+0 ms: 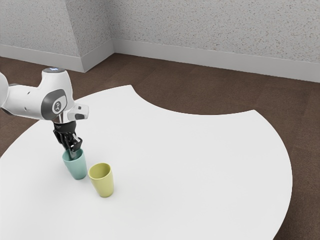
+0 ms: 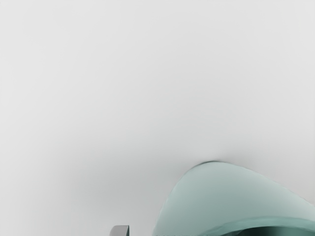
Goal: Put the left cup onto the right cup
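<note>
At the black claw, its tips at the rim, stands a teal cup; a yellow-green cup stands near on the white tabletop. Whether the claw grips cannot be told.

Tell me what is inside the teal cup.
The gripper sits at the teal cup's mouth and seems to dip inside. The gripper and the cup's own wall cover the rest, so the bottom and any contents cannot be seen.

The teal cup is blurred and cut off by the wrist view's edge. In the exterior view the arm runs off the left edge, the surface off the bottom — the gripper hides part of the cup's rim.
</note>
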`<action>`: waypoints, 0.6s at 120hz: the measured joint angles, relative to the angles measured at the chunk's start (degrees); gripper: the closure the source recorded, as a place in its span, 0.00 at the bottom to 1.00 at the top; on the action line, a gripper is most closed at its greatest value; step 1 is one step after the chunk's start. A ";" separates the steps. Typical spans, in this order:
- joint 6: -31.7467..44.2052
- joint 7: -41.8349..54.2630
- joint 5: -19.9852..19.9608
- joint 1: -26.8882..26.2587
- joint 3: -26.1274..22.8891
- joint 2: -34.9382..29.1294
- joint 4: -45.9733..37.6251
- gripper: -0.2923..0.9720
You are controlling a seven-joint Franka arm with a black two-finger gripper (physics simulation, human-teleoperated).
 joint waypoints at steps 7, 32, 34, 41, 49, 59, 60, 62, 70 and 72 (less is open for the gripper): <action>0.00 -0.01 -0.02 0.01 0.00 0.00 -0.02 0.73; 0.00 -0.03 -0.05 0.02 0.00 0.00 0.00 0.78; 0.01 -0.03 -0.04 0.02 0.00 0.00 -0.01 0.78; 0.01 -0.05 -0.03 -0.01 0.00 0.00 0.02 0.80; 0.02 -0.07 0.01 -0.05 0.00 0.00 0.03 0.82; 0.04 -0.12 0.07 -0.06 0.00 0.00 0.02 0.83; 0.04 -0.12 0.07 -0.06 0.00 0.00 0.02 0.83; 0.04 -0.13 0.08 -0.06 0.00 0.00 0.03 0.83; 0.05 -0.16 0.11 -0.06 0.00 -0.12 -0.01 0.83; 0.05 -0.17 0.11 -0.06 0.00 -0.16 -0.01 0.83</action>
